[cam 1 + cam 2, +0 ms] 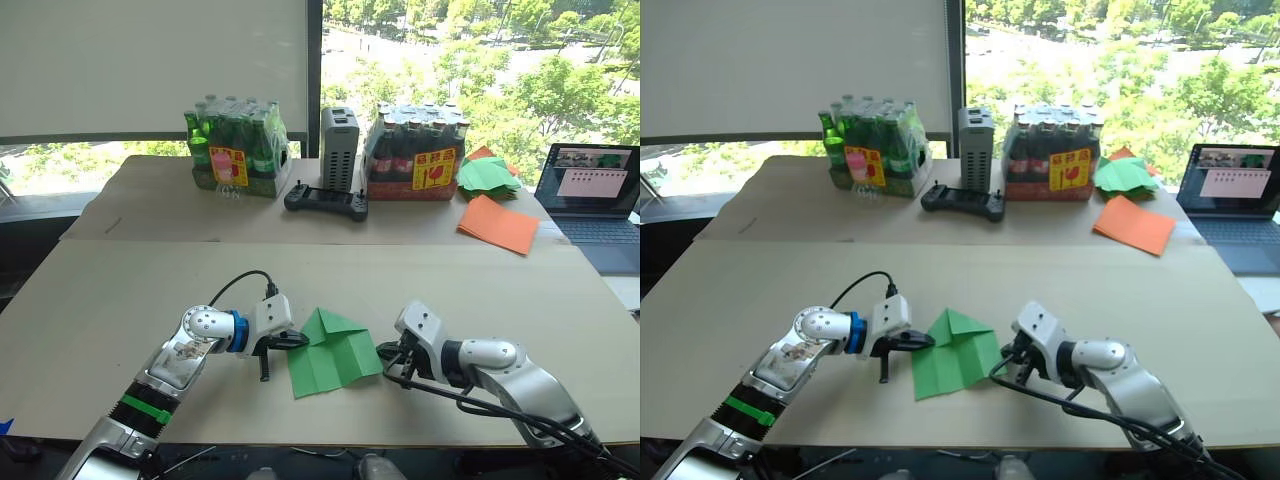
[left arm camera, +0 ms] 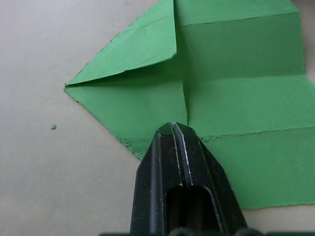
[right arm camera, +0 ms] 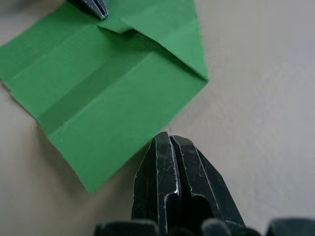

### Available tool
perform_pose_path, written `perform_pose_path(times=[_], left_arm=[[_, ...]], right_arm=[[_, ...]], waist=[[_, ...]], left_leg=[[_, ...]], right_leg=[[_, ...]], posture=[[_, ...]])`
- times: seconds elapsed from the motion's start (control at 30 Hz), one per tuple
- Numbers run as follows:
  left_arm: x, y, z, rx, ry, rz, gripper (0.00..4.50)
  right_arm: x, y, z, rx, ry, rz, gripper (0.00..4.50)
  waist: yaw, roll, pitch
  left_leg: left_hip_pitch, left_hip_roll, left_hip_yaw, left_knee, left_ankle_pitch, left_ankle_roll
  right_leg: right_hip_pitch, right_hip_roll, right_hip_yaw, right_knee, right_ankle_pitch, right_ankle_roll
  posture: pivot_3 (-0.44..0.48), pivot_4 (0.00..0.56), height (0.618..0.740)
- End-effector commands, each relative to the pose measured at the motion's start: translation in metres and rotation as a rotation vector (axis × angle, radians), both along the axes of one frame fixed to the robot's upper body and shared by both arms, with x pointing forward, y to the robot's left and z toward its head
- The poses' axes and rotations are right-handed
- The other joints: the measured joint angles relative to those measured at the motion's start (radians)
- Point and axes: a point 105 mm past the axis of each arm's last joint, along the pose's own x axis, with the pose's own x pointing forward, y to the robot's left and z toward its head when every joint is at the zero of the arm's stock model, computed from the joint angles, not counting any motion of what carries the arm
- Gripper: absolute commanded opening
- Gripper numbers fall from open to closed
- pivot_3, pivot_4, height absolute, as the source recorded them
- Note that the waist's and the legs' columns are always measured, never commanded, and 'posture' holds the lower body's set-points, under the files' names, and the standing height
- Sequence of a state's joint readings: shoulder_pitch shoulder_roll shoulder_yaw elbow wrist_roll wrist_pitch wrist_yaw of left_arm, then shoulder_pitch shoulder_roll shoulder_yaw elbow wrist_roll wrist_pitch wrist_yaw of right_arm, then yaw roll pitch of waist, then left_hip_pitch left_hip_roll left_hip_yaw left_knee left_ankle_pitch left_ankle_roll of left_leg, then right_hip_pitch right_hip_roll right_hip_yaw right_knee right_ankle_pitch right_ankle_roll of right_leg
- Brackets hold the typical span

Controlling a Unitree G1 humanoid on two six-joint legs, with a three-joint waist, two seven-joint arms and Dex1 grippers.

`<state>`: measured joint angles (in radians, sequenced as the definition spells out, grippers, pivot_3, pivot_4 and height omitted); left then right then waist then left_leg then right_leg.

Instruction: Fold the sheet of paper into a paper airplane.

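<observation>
While one green sheet of paper [image 1: 330,355] lies partly raised, two clenched claws, left claw [image 1: 296,341] and right claw [image 1: 386,352], flank it.

Yellow labels with red characters on the bottle packs.

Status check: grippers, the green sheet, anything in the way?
Left gripper shut, tip on the creased bright green paper sheet. Right gripper shut at its edge. Sheet partly raised, nose corners folded. Nothing obstructing.

The sheet of paper [image 2: 236,113] is matt green with rough, fibrous edges and soft creases. The table [image 1: 120,300] has a matt, smooth, cardboard-like surface. Both grippers' fingers [image 2: 182,162] are dull, scuffed black; the arm shells are polished metal.
</observation>
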<state>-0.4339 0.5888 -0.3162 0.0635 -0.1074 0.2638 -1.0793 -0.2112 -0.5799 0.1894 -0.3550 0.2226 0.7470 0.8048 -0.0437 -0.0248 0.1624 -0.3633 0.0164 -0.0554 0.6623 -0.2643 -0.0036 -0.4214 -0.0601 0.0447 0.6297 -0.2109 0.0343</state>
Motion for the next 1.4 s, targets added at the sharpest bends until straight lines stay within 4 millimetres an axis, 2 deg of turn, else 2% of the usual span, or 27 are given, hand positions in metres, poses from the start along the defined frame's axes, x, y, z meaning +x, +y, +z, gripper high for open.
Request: perform_pose_path(times=[0.03, 0.2, 0.53, 0.63, 0.93, 1.27, 1.4], left_arm=[[0.0, 0.005, -0.008, 0.044, 0.019, 0.01, 0.01], [0.001, 0.007, -0.008, 0.05, 0.014, 0.013, 0.01], [0.006, 0.006, 0.003, 0.036, -0.003, 0.01, 0.01], [0.006, 0.001, 0.01, 0.031, -0.007, -0.024, 0.01], [-0.001, -0.02, 0.01, -0.011, 0.045, -0.119, 0.01], [0.01, -0.027, 0.017, -0.102, 0.08, -0.074, 0.01], [0.009, -0.021, 0.018, -0.115, 0.099, -0.054, 0.01]], right_arm=[[-0.002, 0.014, 0.006, 0.12, 0.015, 0.026, 0.0], [0.001, 0.033, 0.029, 0.299, 0.013, 0.034, 0.0], [0.005, 0.062, 0.022, 0.298, 0.005, 0.038, 0.0], [0.006, 0.065, 0.021, 0.298, 0.003, 0.036, 0.0], [0.012, 0.073, 0.022, 0.305, -0.011, 0.035, 0.0], [0.014, 0.074, 0.021, 0.312, -0.016, 0.025, 0.0], [0.015, 0.076, 0.021, 0.307, -0.024, 0.023, 0.0]], waist=[[0.0, 0.0, 0.0], [0.001, 0.0, 0.0], [0.002, 0.0, 0.0], [0.002, 0.0, 0.0], [0.001, 0.0, 0.0], [0.002, 0.0, 0.0], [0.0, 0.0, 0.0]], left_leg=[[0.0, 0.0, 0.0, 0.0, 0.0, 0.0], [-0.001, 0.0, 0.0, 0.0, 0.0, 0.0], [-0.001, 0.0, 0.0, 0.0, 0.0, 0.0], [-0.002, 0.0, 0.0, 0.0, 0.0, 0.0], [-0.003, 0.0, 0.0, 0.0, 0.0, 0.0], [-0.003, 0.0, 0.0, 0.0, 0.0, 0.0], [-0.004, 0.0, 0.0, 0.0, 0.0, 0.0]], right_leg=[[0.0, 0.0, 0.0, 0.0, 0.0, 0.0], [-0.001, 0.0, 0.0, 0.0, 0.001, -0.001], [-0.001, 0.0, 0.0, 0.001, 0.001, -0.001], [-0.002, 0.0, 0.0, 0.0, 0.001, -0.001], [-0.002, 0.0, 0.0, 0.0, 0.001, -0.001], [-0.003, 0.0, 0.0, 0.0, 0.001, -0.001], [-0.003, 0.0, 0.0, 0.0, 0.001, -0.001]], posture=[[0.0, 0.15, 0.74], [0.0, 0.15, 0.74], [0.0, 0.15, 0.74], [0.0, 0.15, 0.74], [0.0, 0.15, 0.74], [0.0, 0.15, 0.74], [0.0, 0.15, 0.74]])
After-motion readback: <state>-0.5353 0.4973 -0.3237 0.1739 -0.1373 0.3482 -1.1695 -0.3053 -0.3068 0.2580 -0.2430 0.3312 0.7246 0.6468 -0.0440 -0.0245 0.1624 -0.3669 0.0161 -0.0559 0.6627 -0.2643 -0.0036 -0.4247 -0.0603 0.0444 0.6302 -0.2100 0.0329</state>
